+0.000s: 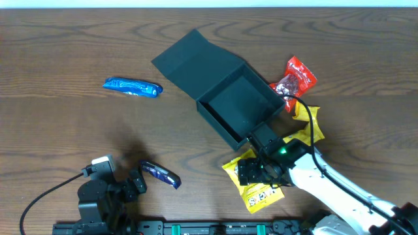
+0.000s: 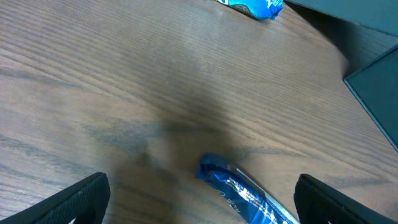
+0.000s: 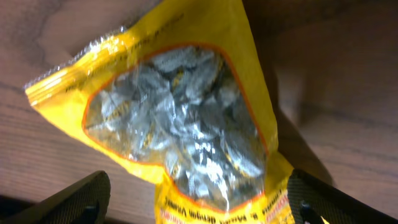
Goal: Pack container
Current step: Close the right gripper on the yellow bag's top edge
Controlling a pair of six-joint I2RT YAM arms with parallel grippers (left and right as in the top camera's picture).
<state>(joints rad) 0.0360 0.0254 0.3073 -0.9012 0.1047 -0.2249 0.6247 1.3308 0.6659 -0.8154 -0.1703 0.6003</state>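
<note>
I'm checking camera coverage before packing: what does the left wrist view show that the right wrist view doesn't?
Left wrist only: the near blue packet, the far blue packet and the container. Right wrist only: the yellow bag, with silver-wrapped pieces behind its clear window. Both: the wood table and an open gripper, the left gripper and the right gripper.

Dark wood-grain table (image 1: 65,39) carrying an open teal-green container (image 1: 238,104) at centre, with its lid folded back. A bright blue packet (image 1: 132,87) lies well apart on the left. A darker blue packet (image 1: 160,173) lies near the front edge. A red packet (image 1: 297,78) and a yellow packet (image 1: 310,127) lie beside the container's right corner. A second yellow packet (image 1: 261,196) lies in front.
</note>
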